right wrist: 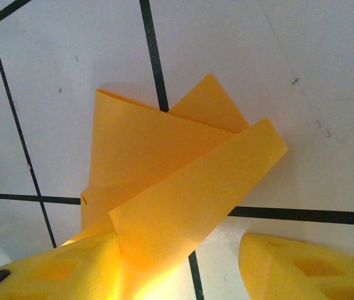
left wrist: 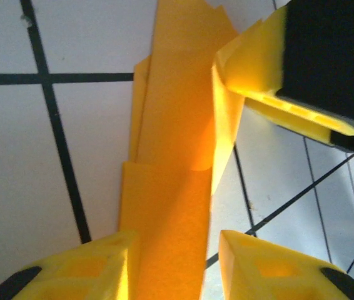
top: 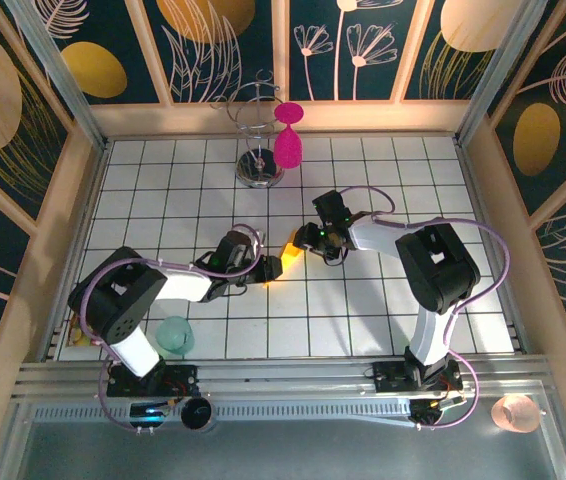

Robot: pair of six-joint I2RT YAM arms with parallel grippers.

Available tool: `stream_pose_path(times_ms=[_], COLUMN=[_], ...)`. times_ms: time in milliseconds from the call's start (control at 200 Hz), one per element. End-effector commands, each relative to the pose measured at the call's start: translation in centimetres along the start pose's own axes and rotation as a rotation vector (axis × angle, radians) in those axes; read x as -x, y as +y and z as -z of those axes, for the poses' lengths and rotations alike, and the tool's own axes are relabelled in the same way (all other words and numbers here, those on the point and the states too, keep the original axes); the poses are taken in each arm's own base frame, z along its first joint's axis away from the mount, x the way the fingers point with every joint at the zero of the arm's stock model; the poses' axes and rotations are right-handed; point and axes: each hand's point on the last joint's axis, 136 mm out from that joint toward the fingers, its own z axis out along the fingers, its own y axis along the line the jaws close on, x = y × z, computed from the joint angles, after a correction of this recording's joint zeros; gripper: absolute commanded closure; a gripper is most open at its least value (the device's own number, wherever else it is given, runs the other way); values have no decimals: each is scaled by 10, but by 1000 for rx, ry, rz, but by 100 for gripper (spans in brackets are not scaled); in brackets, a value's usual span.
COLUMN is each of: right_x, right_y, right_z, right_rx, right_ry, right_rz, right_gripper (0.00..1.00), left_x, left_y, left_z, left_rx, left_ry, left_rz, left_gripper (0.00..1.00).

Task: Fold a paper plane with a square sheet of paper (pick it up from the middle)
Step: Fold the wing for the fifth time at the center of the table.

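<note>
A white tabletop ruled into squares by black lines carries everything else. Near the middle of its far edge stands a chrome wire stand on a round base, with a magenta plastic goblet up against its wires. Toward the table's near left corner sits a translucent mint-green round cup. Off the table's near right corner, on a grey metal ledge, rests a translucent peach-pink cup. Dark panels printed with pale plants and gold ovals wall in the table's far edge and both sides.
</note>
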Motion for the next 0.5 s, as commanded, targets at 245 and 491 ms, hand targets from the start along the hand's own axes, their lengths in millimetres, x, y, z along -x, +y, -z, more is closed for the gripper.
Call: stream_pose_path(times_ms=[245, 491], right_x=[-24, -22], right_y=[-22, -15], right_z=[-42, -38], right_rx=[-53, -17], right_ry=[70, 64], right_rz=[28, 33], right_gripper=[44, 44], left_x=[-7, -18], left_y=[14, 31], left_z=[-3, -10], left_rx=[58, 112], left_ry=[25, 50], left_rz=[-16, 13], left_gripper=[72, 77])
